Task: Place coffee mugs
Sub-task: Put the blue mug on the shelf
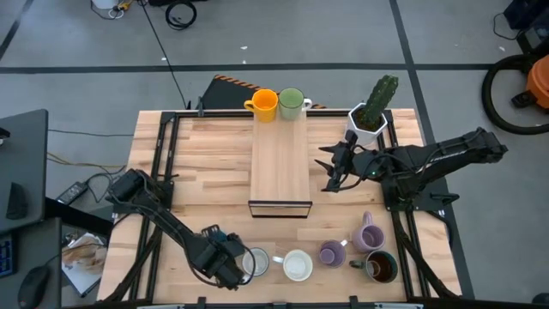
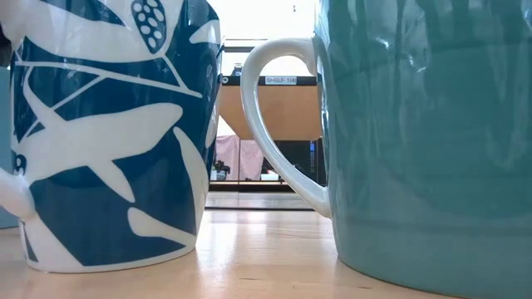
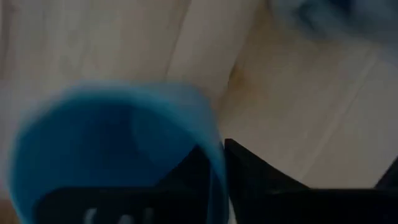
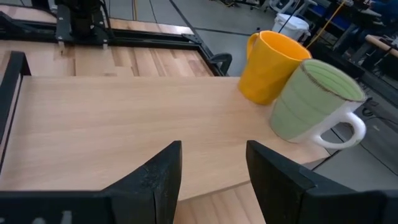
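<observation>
My left gripper (image 1: pixel 230 263) points down at the table's near edge, shut on a blue mug (image 3: pixel 112 155), which it mostly hides in the high view. Beside it along the near edge stand a pale mug (image 1: pixel 256 262), a white mug (image 1: pixel 298 265), two purple mugs (image 1: pixel 332 253) (image 1: pixel 371 233) and a dark mug (image 1: pixel 381 269). An orange mug (image 4: pixel 270 65) and a green mug (image 4: pixel 311 102) stand on the far end of a wooden board (image 1: pixel 280 163). My right gripper (image 4: pixel 211 168) hovers open at the board's right side (image 1: pixel 330 172). My left gripper has the blue mug's wall at the rim (image 3: pixel 217 163) between its two fingers, one finger (image 3: pixel 186 180) inside the mug and the other (image 3: pixel 261 180) outside. The fingers come from above, pointing down. Whether the mug's base is on the table does not show.
A white planter with a cactus (image 1: pixel 371 116) stands at the far right, close behind my right arm. Black frame rails (image 1: pixel 163 172) run along the table's sides. In the low view a blue-and-white patterned mug (image 2: pixel 108 133) and a teal mug (image 2: pixel 424 133) stand on the table.
</observation>
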{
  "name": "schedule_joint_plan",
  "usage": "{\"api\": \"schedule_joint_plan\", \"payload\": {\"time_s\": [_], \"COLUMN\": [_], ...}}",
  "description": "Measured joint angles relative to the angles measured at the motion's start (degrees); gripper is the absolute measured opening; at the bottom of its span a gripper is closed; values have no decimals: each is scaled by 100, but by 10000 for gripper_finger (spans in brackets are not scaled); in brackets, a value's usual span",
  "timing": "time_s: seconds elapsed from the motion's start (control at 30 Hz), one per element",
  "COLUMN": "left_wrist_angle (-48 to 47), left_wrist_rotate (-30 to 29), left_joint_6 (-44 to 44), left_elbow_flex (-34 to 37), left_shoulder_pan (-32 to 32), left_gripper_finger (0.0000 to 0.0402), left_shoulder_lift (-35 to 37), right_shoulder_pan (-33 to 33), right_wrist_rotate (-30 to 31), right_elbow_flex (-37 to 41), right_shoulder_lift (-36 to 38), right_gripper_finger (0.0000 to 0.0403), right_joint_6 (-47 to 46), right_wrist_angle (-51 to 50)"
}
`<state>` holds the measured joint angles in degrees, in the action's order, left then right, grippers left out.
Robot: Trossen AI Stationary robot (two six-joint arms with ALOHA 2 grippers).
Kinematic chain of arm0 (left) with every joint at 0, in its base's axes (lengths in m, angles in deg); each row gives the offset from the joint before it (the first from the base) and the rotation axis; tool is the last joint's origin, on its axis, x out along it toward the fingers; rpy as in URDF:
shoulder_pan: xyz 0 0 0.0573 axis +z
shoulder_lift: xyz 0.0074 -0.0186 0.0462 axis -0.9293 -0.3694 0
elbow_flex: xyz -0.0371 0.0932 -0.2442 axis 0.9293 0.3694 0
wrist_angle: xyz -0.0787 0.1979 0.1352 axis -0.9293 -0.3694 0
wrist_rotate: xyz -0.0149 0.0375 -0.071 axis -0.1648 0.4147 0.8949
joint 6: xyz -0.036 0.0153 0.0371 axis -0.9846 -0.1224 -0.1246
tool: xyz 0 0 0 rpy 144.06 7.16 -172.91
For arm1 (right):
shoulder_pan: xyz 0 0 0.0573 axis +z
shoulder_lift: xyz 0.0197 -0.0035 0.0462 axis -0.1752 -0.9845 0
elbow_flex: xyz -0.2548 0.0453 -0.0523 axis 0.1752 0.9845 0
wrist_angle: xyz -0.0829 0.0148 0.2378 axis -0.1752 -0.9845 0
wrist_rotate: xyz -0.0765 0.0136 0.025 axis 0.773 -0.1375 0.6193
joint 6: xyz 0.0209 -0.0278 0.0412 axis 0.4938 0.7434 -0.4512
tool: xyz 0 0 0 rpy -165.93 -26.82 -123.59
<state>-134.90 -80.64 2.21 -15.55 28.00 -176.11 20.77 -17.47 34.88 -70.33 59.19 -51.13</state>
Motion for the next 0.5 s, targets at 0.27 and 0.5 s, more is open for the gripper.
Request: {"api": "schedule_joint_plan", "payload": {"time_s": [0.27,0.5], "left_wrist_angle": [-1004,-1629], "left_wrist_rotate": [-89,-342], "left_joint_6": [1290,2934], "left_elbow_flex": [5,3], "left_shoulder_pan": [240,1009], "left_gripper_finger": [28,28], "left_shoulder_lift": [566,1496], "right_shoulder_pan": [12,11], "right_wrist_rotate": [-26,-222], "right_elbow_flex": [0,0], "right_shoulder_lift": [0,0], "right_gripper_finger": [185,185], "right_joint_6": [-91,-338], "right_wrist_angle": [-4,-35]}}
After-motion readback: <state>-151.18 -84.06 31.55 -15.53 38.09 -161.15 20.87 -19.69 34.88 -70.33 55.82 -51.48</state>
